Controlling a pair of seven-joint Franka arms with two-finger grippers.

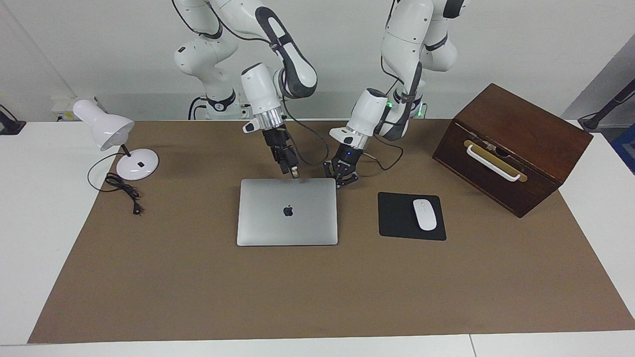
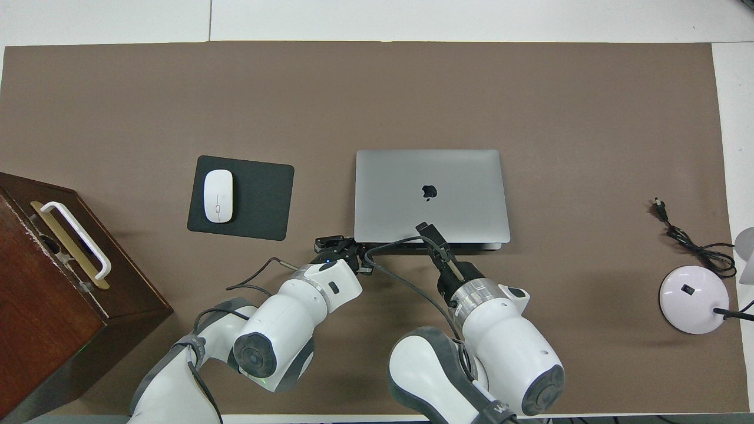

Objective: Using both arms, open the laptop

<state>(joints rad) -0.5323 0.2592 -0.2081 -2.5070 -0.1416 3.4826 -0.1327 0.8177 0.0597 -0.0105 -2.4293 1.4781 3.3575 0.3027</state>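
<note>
Laptop (image 1: 287,211) lid slightly raised. Left gripper (image 1: 342,179) clenched empty at its robot-side corner; right gripper (image 1: 293,172) over same edge, grip state unclear.

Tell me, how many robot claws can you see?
2. The left claw is at the laptop's corner toward the mouse pad; the right claw is over its edge nearest the robots.

White jointed arms (image 1: 278,54), dark grey bands, silver wrists — black cables trailing
</note>
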